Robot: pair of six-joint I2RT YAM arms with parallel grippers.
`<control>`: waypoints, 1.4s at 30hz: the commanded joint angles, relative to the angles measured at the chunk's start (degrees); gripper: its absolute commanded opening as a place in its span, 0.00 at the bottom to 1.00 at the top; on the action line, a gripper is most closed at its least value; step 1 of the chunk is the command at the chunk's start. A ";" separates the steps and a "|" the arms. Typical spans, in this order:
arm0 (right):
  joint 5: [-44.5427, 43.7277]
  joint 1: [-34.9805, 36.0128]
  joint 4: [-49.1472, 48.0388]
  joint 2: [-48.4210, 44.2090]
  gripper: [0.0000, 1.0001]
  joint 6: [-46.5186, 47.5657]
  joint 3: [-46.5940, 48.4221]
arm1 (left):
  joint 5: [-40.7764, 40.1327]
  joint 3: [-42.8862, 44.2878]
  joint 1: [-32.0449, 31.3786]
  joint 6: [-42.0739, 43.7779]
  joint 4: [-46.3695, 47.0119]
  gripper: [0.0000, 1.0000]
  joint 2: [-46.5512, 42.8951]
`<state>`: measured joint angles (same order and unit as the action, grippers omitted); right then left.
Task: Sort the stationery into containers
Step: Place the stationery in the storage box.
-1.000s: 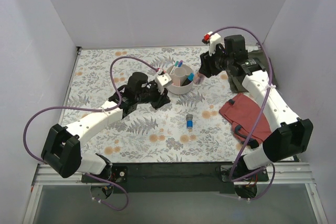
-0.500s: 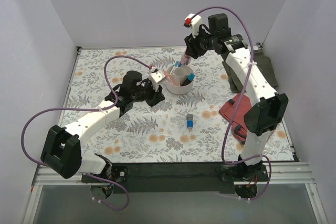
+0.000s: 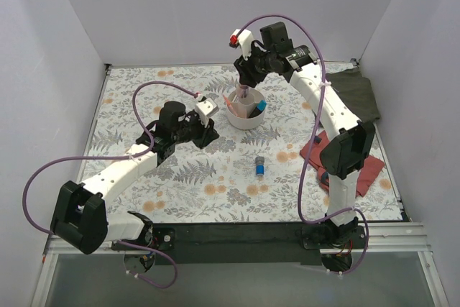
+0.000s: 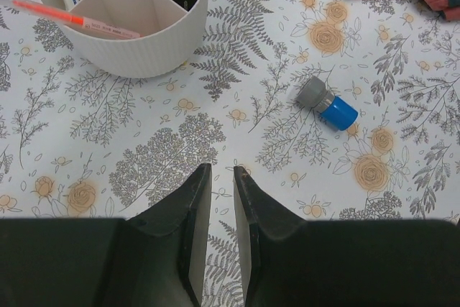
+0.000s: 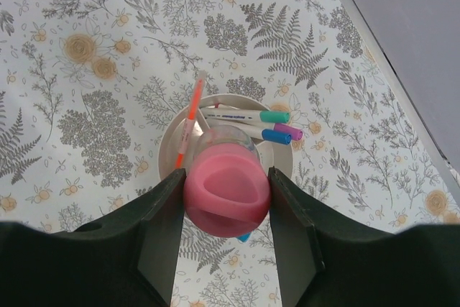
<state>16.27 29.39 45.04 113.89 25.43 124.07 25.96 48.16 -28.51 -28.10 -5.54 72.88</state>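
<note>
The round off-white ribbed cup (image 3: 244,114) stands at the table's middle back and holds several pens, among them an orange-pink pen (image 5: 189,126) and white pens with green, blue and purple caps (image 5: 276,117). My right gripper (image 3: 244,81) is shut on the fat pink marker (image 5: 226,192) and holds it upright straight above the cup (image 5: 169,147). A short grey-blue stub (image 3: 259,166) lies on the cloth in front of the cup, also in the left wrist view (image 4: 328,105). My left gripper (image 4: 221,177) is part open and empty, low over the cloth left of the cup (image 4: 144,52).
A red cloth (image 3: 359,167) lies at the right under the right arm, with a dark green cloth (image 3: 359,91) behind it. White walls close the back and sides. The flowered tablecloth (image 3: 144,91) covers the table.
My right gripper has swung left from the cup's right side to above the cup, carrying the pink marker. My left gripper has drawn back to the left, away from the cup.
</note>
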 commanded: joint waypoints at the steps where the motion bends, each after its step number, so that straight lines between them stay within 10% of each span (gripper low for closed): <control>1: -1.94 0.32 0.93 -0.59 0.01 0.67 1.88 | 0.94 -1.49 0.65 -0.82 1.41 0.19 -3.01; 28: -4.23 0.41 1.02 6.96 0.01 -1.52 -0.06 | 2.17 -1.76 0.91 -1.87 1.50 0.22 -2.66; 37: -6.43 0.32 0.84 9.07 0.48 -3.10 1.61 | 2.61 -1.32 1.18 -1.61 0.97 0.23 -2.39; 42: -6.87 0.41 0.76 8.28 0.56 -3.98 1.17 | 3.14 -1.23 1.35 -1.52 0.97 0.24 -2.22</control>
<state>10.35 29.65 47.05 123.96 22.63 123.61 27.88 46.54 -27.73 -29.85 -4.32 71.99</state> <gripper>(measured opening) 0.550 0.232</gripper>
